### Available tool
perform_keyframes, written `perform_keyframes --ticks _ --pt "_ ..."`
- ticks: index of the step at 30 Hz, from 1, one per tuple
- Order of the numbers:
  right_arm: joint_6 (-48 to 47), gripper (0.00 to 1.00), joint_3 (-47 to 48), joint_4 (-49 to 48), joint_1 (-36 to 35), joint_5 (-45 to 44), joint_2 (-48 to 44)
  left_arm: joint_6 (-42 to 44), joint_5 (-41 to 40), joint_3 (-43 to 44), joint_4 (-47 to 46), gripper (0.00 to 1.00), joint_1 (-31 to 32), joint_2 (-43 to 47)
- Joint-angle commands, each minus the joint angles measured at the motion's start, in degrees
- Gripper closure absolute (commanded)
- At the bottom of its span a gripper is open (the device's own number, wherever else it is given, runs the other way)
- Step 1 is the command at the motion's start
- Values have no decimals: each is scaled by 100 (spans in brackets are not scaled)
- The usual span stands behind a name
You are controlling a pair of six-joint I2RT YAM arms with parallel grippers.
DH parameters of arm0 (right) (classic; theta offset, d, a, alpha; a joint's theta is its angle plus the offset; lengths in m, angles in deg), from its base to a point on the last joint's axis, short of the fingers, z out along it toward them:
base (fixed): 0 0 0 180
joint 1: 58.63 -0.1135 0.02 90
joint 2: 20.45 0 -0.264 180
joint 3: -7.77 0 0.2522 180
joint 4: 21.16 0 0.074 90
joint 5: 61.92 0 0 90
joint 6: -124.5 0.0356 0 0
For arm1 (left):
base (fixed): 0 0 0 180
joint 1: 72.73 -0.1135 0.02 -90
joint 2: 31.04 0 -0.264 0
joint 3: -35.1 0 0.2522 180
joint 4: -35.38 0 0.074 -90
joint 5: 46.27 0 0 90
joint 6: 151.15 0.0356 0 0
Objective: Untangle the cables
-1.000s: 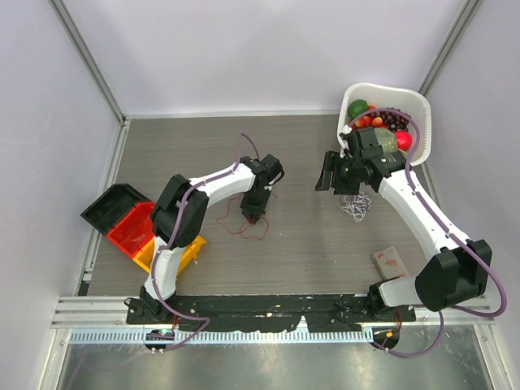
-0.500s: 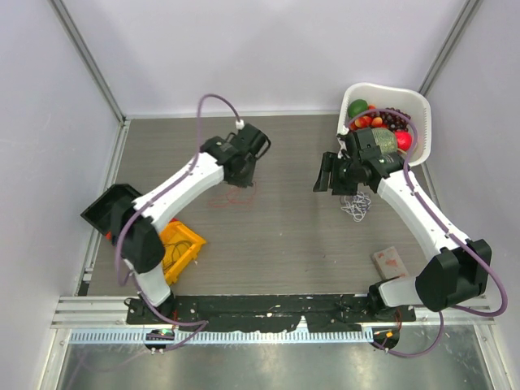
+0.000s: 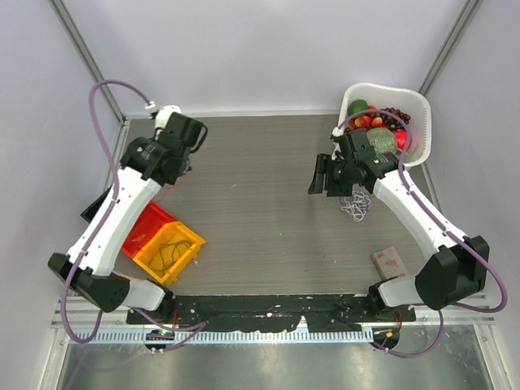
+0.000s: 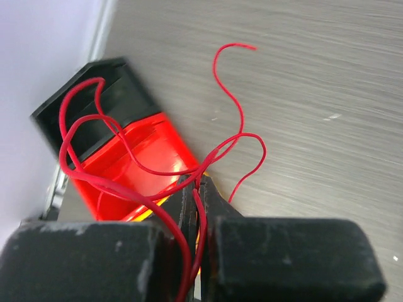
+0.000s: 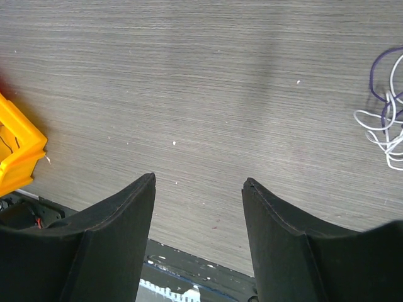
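My left gripper (image 4: 197,185) is shut on a thin red cable (image 4: 242,123), pinched between the jaws. The cable's loops hang in the air over the black bin (image 4: 107,94) and the red bin (image 4: 145,151). In the top view the left gripper (image 3: 166,172) is at the far left of the table. A small knot of white and purple cables (image 3: 355,207) lies on the table at the right, also at the right edge of the right wrist view (image 5: 385,123). My right gripper (image 3: 322,177) hovers just left of that knot, open and empty (image 5: 198,179).
Black (image 3: 97,211), red (image 3: 140,229) and yellow (image 3: 188,242) bins sit in a row at the left; a dark wire lies in the yellow one. A white basket (image 3: 416,104) of fruit stands at the back right. A small brownish block (image 3: 390,262) lies front right.
The left gripper closed on the red cable at mid-table and swung it far left and up, over the bins. The right arm has barely moved.
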Motion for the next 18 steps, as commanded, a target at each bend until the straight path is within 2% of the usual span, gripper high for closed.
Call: perform_keyframes --ticks 1,7,12,16,18 --pt "26 37 302 -176 -95 88 119 -848 -402 -465 924 100 -697 397" --pt "35 37 329 -176 -174 114 199 -1403 625 -1256 926 100 -1621 520" --pt "35 37 355 -150 -201 114 243 -1404 1206 -2099 75 100 -2262 652" --pt "9 37 452 -80 -236 70 322 -1325 1811 -2705 -304 100 -3018 460" --pt "0 37 496 -71 -236 53 348 -1167 2285 -2917 -567 100 -3606 301"
